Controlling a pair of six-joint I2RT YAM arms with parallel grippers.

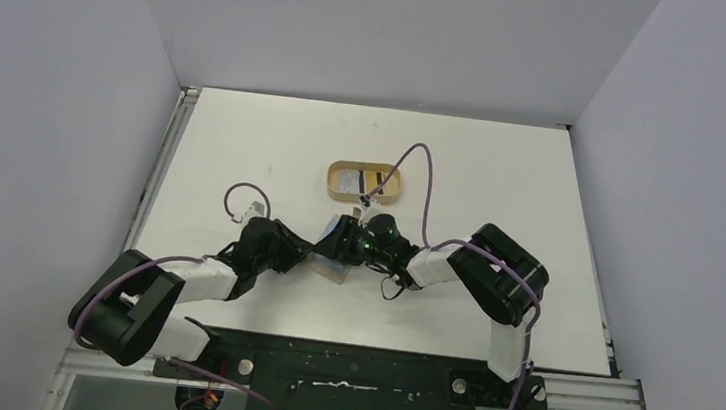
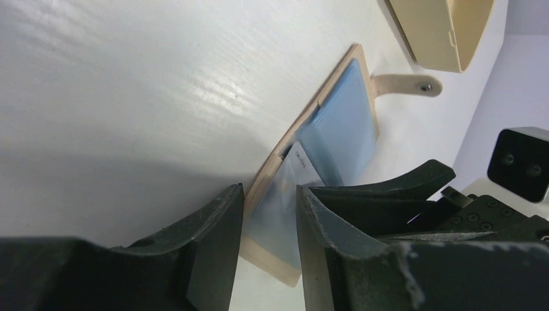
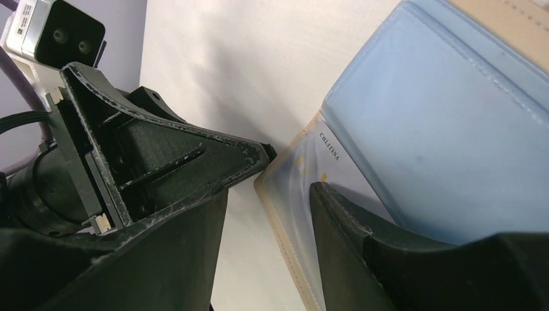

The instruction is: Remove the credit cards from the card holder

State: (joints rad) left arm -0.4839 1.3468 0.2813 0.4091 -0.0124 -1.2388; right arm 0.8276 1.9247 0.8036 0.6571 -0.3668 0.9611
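Two arms converge near the middle of the white table (image 1: 502,178). The left arm reaches in from about 8 o'clock and the right arm from about 4 o'clock. Between their tips lies the card holder (image 2: 346,113), opened out, tan outside and light blue inside. Its closing tab (image 2: 404,84) sticks out flat from the far edge.

The left gripper (image 2: 270,214) stands partly open over the near end of the holder. One finger (image 2: 217,240) sits at the tan border and the other over the clear window pocket. The gap between them is far wider than the thin holder, and nothing is pinched in it. Whether the tips press on the holder cannot be told.

The right gripper (image 3: 268,194) is also partly open and grips nothing. One of its fingers (image 3: 362,253) lies over the clear pocket beside the blue panel, and the other is off the holder's edge, above bare table.

A pale card (image 2: 301,165) with a line of small print shows under the clear pocket, tucked in the holder.

At 12 o'clock from the holder, apart from it, sits an oval tan tray (image 1: 336,187). Card-like pieces (image 1: 369,181), one yellowish, lie inside it, too small to name.
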